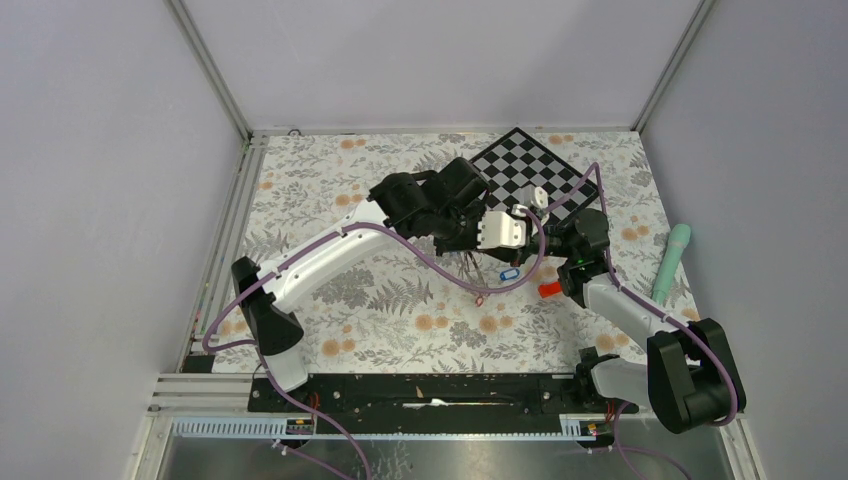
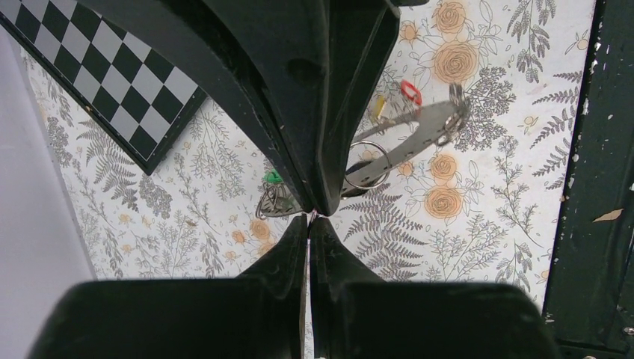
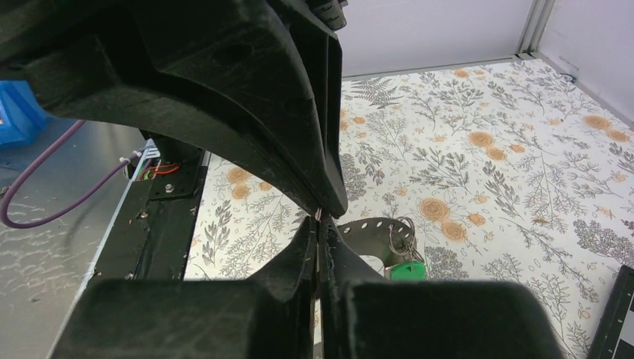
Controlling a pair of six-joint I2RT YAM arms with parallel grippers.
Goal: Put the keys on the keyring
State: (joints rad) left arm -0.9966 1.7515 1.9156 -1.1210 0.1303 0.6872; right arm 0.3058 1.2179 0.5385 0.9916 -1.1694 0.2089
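Note:
The keyring, a dark grey flat perforated ring, is held between both grippers above the floral mat. My left gripper is shut, and the ring runs out from behind its fingertips. A green-tagged key hangs beside them. Red and yellow tags show near the ring's far end. My right gripper is shut at the keyring's edge, where the green-tagged key hangs on a small wire loop. In the top view both grippers meet mid-table, and a blue-tagged key lies below them.
A chequered board lies at the back, just behind the grippers. A red block sits beside the right arm. A teal handled object lies at the right edge. A small red loop hangs from the keyring near the blue tag.

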